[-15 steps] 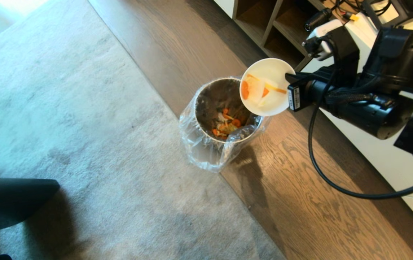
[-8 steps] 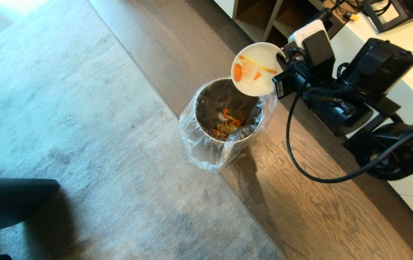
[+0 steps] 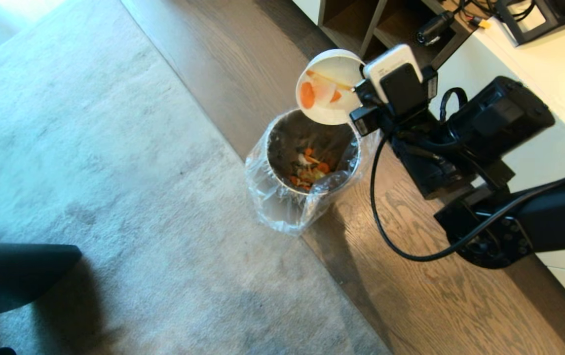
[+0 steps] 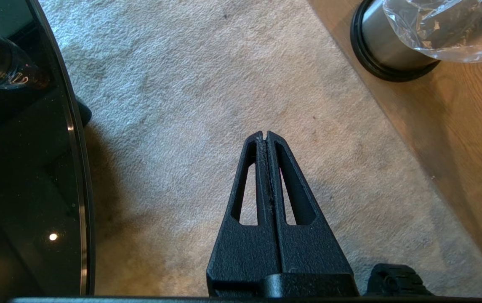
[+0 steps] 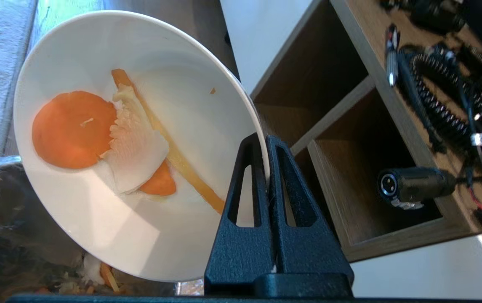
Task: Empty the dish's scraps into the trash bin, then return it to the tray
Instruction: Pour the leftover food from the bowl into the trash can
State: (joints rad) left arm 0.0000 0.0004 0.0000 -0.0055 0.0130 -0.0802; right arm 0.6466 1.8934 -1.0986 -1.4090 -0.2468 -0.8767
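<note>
Two grippers. Left gripper (image 4: 266,135): parked low over carpet (image 3: 90,148), jaws pressed together, empty. Right gripper (image 5: 266,141): arm reaching in from 3 o'clock, wrist rolled, jaws clenched on rim of dish (image 3: 329,86). Dish tipped steeply above 12 o'clock edge of trash bin (image 3: 307,162), scraps (image 5: 102,139) clinging inside.

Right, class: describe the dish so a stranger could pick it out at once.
Find the grey rug's edge on the wooden floor, where the plastic-lined metal trash bin stands. Tilted above its far rim, pinched at the rim by the right end effector, is the dish: cream-white, the only bowl, with orange scraps clinging inside.
</note>
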